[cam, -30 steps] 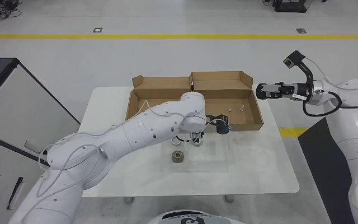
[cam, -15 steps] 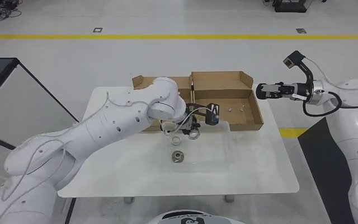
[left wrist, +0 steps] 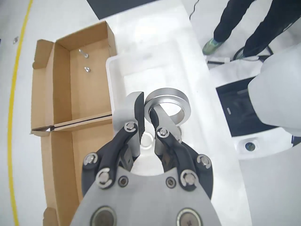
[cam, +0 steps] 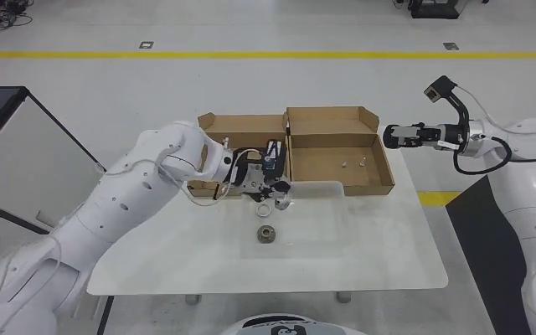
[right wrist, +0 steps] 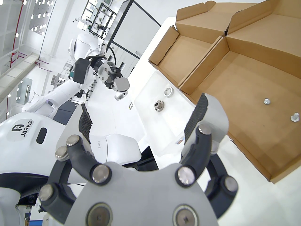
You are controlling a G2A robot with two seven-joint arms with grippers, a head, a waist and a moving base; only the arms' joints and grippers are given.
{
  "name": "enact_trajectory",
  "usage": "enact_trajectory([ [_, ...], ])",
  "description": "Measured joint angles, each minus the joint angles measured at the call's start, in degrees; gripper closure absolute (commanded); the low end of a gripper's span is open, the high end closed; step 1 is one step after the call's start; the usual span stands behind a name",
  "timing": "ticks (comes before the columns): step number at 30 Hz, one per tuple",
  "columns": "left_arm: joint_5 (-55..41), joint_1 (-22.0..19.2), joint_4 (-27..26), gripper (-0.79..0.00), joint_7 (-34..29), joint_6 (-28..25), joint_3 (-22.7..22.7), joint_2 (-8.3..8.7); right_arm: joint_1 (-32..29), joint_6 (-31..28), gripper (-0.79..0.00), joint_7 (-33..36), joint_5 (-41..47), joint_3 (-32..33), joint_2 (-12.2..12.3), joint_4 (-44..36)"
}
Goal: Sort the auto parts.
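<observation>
Ring [left wrist: 169, 93] of bright metal is pinched by its wall in the left pincer [left wrist: 146, 106], one finger inside the hole and one outside. It is held above the clear tray [left wrist: 110, 65] just in front of the box [cam: 335, 117], near the box's middle divider. On the tray below, close to the box front, lies a second ring [cam: 263, 210], and a little farther from the box a flanged hub [cam: 265, 234]. In the box's compartment away from the left arm sit two bolts [cam: 344, 163]. The right pincer [right wrist: 142, 104], fingers wide apart, hangs just past that end of the box.
</observation>
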Motion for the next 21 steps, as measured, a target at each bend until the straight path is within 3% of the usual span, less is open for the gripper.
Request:
enact_trajectory([
  [10,0.4,6.9,-5.4,0.000,22.6,0.0,-4.7,6.65,0.0,0.0,-0.785,0.0,0.0,0.0,0.0,0.0],
  [17,9.6,7.8,-6.1,0.000,41.6,0.0,-2.3,11.17,0.0,0.0,-0.785,0.0,0.0,0.0,0.0,0.0],
  [21,14.7,7.0,-5.8,0.000,51.3,0.0,-0.5,12.48,0.0,0.0,-0.785,0.0,0.0,0.0,0.0,0.0],
])
